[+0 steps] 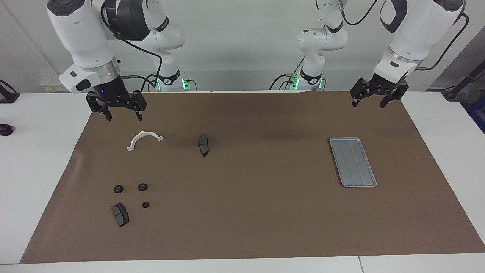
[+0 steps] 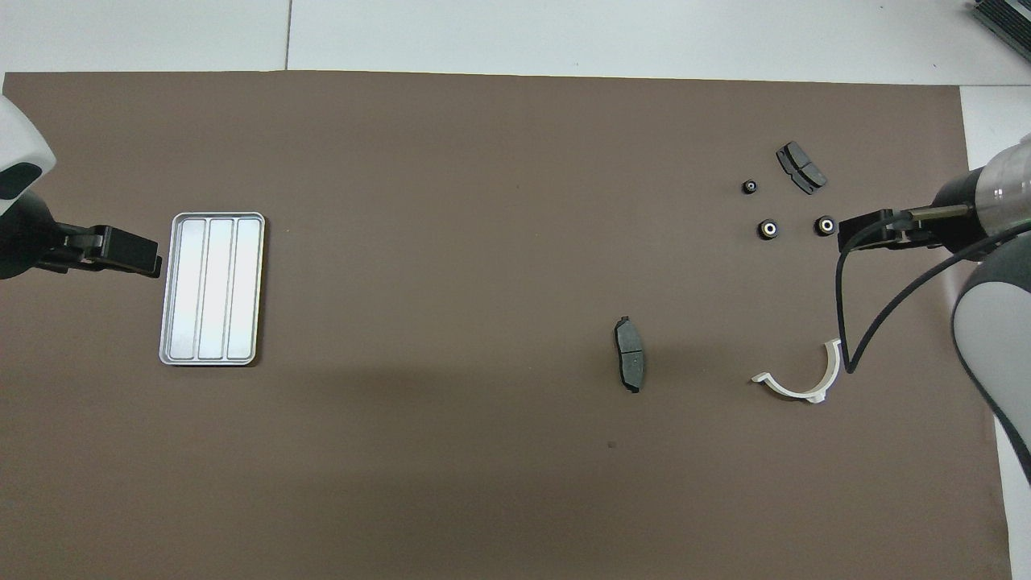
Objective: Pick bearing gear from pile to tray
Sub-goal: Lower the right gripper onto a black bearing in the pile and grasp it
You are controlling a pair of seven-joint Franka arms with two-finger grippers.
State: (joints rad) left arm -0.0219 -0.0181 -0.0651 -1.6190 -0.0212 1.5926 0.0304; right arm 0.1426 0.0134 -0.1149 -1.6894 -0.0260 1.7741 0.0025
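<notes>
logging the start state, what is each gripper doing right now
Left gripper: open, holding nothing, raised near the tray.
Right gripper: open, holding nothing, raised near the small round black parts.

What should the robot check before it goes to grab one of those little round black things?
1. Tray has nothing in it: ok.
2. Three small round bearing gears lie apart from each other on the brown mat, toward the right arm's end: ok.
3. Right gripper is open and holds nothing: ok.
4. Right gripper is over a gear: ok; it hangs up above the gears.
5. Left gripper waits near the tray, holding nothing: ok.
6. Dark brake pad beside the gears will stay out of the fingers' way: cannot tell.
</notes>
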